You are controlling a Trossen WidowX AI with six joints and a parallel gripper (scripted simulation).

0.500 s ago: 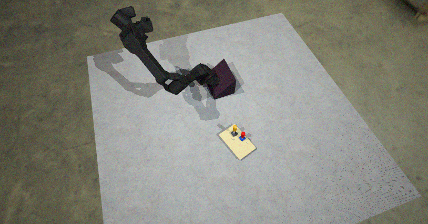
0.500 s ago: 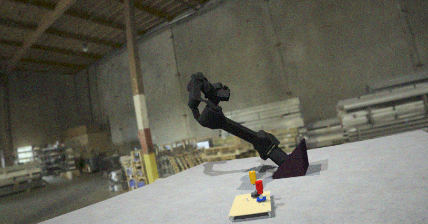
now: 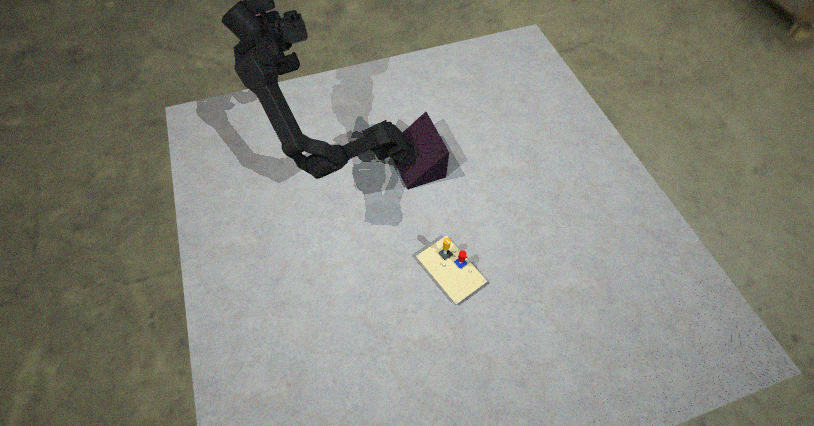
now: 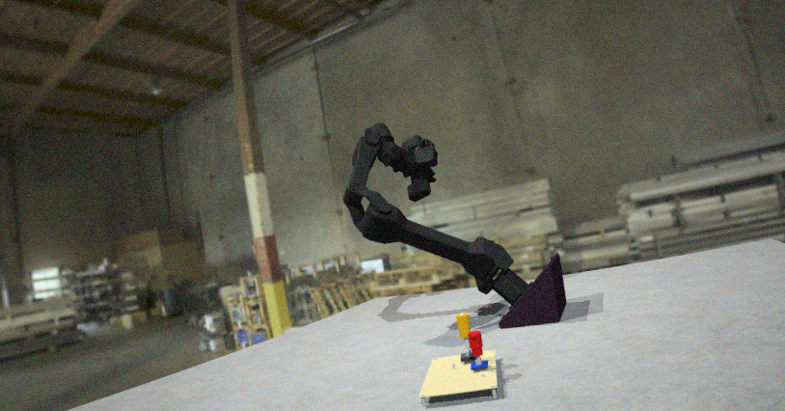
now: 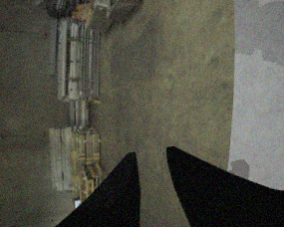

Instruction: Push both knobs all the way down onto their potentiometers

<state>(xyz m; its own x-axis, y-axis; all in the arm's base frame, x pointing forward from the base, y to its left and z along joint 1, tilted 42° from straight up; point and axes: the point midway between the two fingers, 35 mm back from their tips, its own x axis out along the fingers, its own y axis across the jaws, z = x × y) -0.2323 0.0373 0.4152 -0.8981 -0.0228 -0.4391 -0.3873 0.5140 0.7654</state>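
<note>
The cream circuit board point(image 3: 455, 288) point(image 4: 456, 382) stands on short legs. An orange knob point(image 3: 446, 244) point(image 4: 463, 325) stands high above its dark potentiometer point(image 3: 445, 254) point(image 4: 467, 357), with grey shaft showing between in the exterior view. A red knob point(image 3: 462, 255) point(image 4: 474, 342) stands above its blue potentiometer point(image 3: 460, 263) point(image 4: 478, 365), with a shorter bit of shaft showing. My gripper point(image 5: 151, 156) is far from the board, high up at the table's far left. Its fingers are nearly together, with a narrow gap and nothing between them. The board is outside the wrist view.
The arm point(image 3: 281, 118) point(image 4: 436, 240) rises from a dark purple wedge point(image 3: 424, 153) point(image 4: 540, 298) behind the board on the pale table point(image 3: 313, 309) point(image 4: 659, 310). The wrist view shows the floor, stacked material and the table edge at the right.
</note>
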